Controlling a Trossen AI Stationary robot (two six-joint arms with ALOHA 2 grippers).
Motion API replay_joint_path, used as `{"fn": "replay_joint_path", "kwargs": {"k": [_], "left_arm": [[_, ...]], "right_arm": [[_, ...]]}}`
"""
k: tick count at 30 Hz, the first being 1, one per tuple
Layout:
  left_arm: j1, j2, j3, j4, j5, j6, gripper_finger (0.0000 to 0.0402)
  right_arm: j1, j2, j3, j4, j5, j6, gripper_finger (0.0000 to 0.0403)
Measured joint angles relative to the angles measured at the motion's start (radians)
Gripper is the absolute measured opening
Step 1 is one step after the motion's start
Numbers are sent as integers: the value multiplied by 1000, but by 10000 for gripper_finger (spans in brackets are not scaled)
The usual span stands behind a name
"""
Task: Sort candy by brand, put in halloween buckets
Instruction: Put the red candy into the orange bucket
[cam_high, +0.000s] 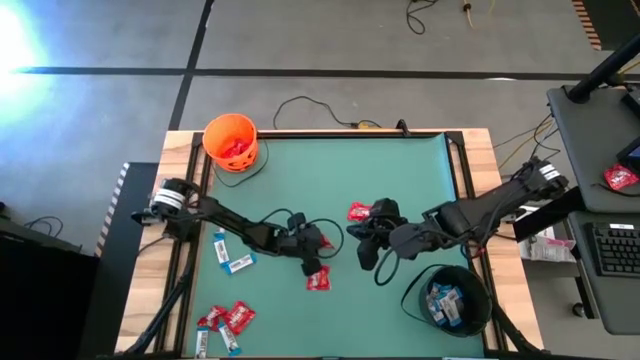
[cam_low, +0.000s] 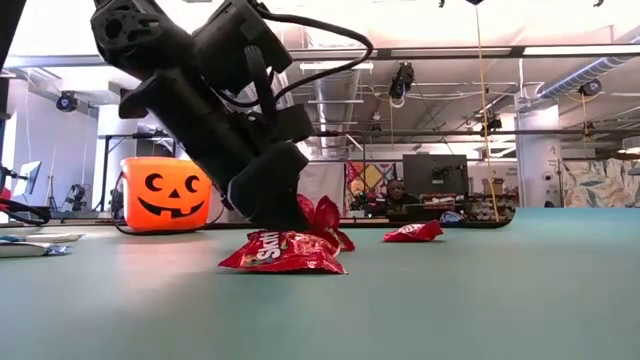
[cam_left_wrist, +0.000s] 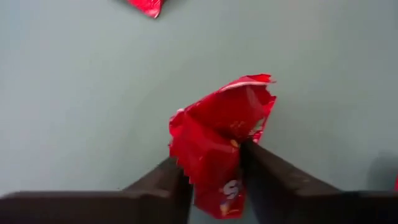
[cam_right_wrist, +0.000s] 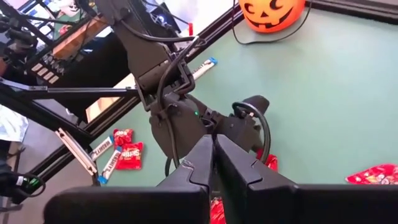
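Red crinkled foil fills the left wrist view: a squarish red candy packet (cam_left_wrist: 219, 146) with white print stands between the two dark fingers (cam_left_wrist: 163, 186) of the left gripper (cam_left_wrist: 214, 180), which are clamped on its lower part. The high view hides that grip under the arm and shows only where the left gripper (cam_high: 312, 243) is, near the middle of the green counter (cam_high: 300, 170), with a second red packet (cam_high: 318, 279) lying just beside it. The low view adds that the clamped packet (cam_low: 322, 215) is down at the counter surface, close behind that second packet (cam_low: 285, 252), and that the left arm slants steeply down to it.

The right gripper (cam_right_wrist: 213, 163) has its fingers pressed together on nothing, as its own wrist view shows; in the high view it hovers (cam_high: 368, 252) just beside the left one, its arm stretched in from the right edge.

The bright orange jack-o'-lantern bucket (cam_high: 231, 141) stands at the far left corner with red packets inside. The black round bucket (cam_high: 447, 298) sits at the near right, holding slim blue-and-white bars. More bars and red packets (cam_high: 226, 322) lie at the near left.
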Motion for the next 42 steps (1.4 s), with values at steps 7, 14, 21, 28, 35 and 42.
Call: {"fn": "replay_joint_path", "kwargs": {"k": [7, 14, 21, 28, 35, 42], "left_arm": [[-1, -221, -7, -213, -92, 20, 15], [120, -626, -4, -622, -356, 312, 38], [667, -921, -4, -855, -266, 278, 12], [1153, -878, 0, -885, 53, 344, 32], [1118, -749, 82, -928, 41, 311, 43], [1127, -606, 168, -975, 20, 292, 58]], "right_arm": [[-12, -45, 1, -3, 1, -50, 9], [-14, -71, 2, -19, 2, -44, 9], [-14, -59, 2, -20, 1, -31, 9], [-15, -46, 2, -16, 19, -13, 9], [-14, -45, 1, -22, 20, 33, 9], [27, -44, 1, -23, 16, 93, 19]]}}
